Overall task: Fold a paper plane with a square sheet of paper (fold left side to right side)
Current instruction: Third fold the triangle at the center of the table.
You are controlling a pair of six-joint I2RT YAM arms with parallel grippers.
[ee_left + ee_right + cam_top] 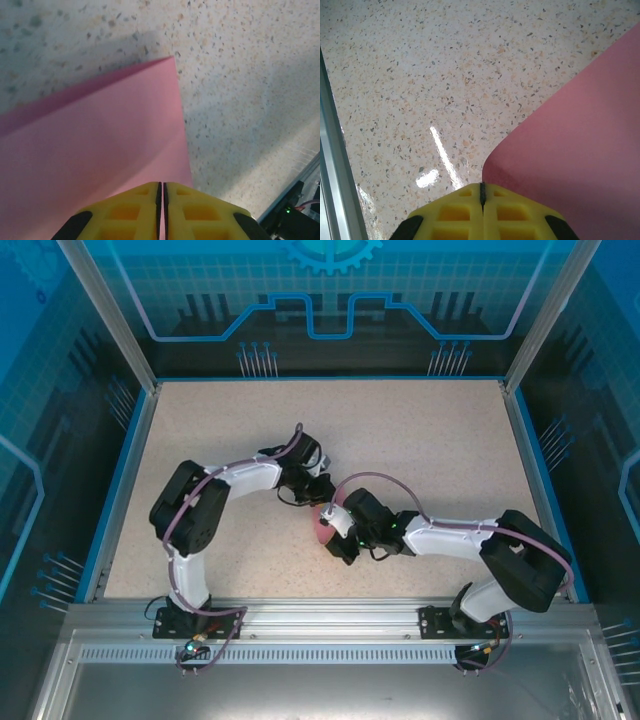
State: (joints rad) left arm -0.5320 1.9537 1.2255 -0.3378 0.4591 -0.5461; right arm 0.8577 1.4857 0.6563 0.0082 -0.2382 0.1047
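In the middle of the speckled table (420, 440), the two arms are meeting over the work, the left arm (200, 505) reaching in from its side and the right arm (470, 535) from the other. Between their wrists the pink sheet of paper (321, 527) is lying on the table, mostly covered from above. From the left wrist we are seeing it as a folded, pointed shape with a faint crease across it, one sharp corner aiming away from the claw. The left claw (161, 185) is holding its jaws at a hairline slit with pink showing inside, so we are judging that it is still closing and not yet pinching the paper's near edge. The right claw (481, 186) is sitting clenched tight with nothing visible between its jaws. The paper is curling in a soft bend just beside its tip, and we cannot tell whether they are touching.

To do this fold well, we are thinking the left claw should be carrying its edge toward the right side in a low arc, without tugging, while the right claw is pinning the rest flat. We are wanting the edges matched before any pressing, then the crease flattened from the middle outward.
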